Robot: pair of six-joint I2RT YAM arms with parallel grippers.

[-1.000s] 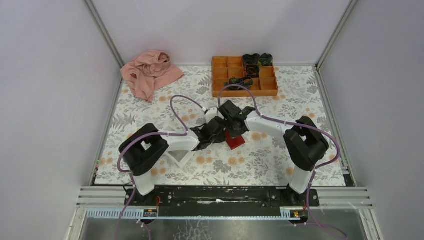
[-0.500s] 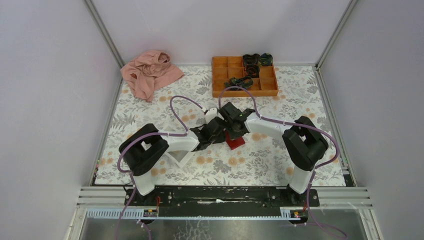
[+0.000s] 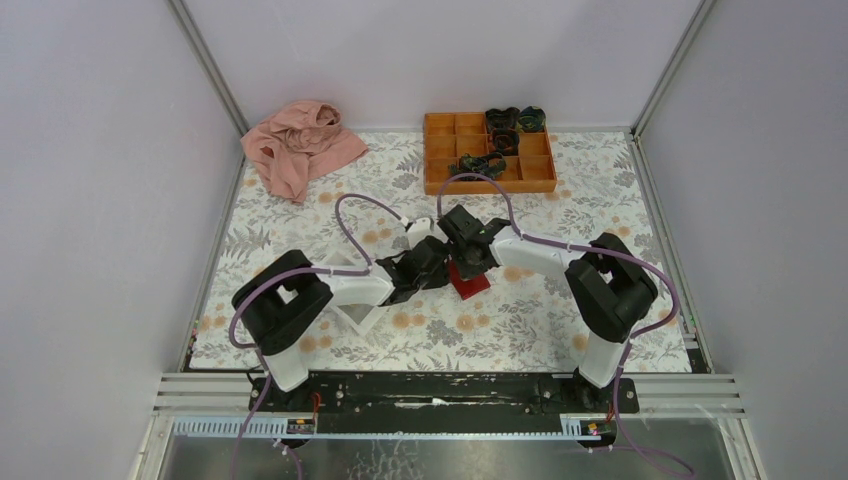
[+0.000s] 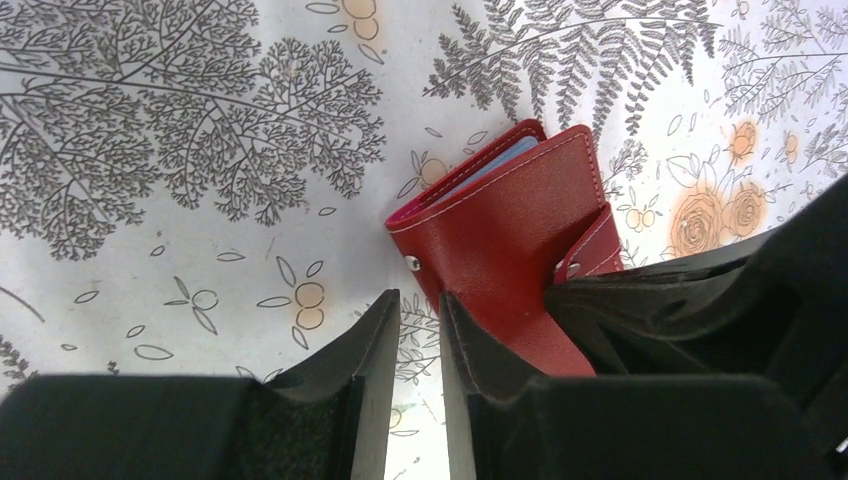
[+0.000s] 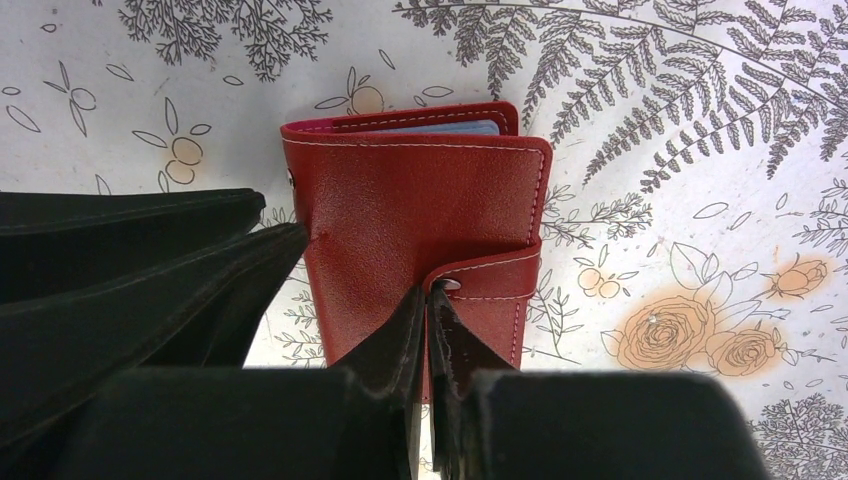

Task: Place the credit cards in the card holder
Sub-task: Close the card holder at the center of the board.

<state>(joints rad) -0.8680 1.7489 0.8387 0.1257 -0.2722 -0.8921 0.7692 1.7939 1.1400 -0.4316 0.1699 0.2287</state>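
Nearer than the orange box [image 3: 488, 152], on the counter [image 3: 600, 200], the card holder [image 5: 420, 220] lies folded, unmoved since a second ago. The right gripper [image 5: 428, 300] fingers stay clenched on its snap tab [image 5: 490, 275]. The left gripper [image 4: 420, 310] fingers stand slightly parted and empty at its edge.

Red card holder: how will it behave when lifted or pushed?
Probably floppy: the card holder is a stitched bifold gaping at one edge. Lifted by its snap tab, it may swing open. Lying flat, it should slide, not roll.
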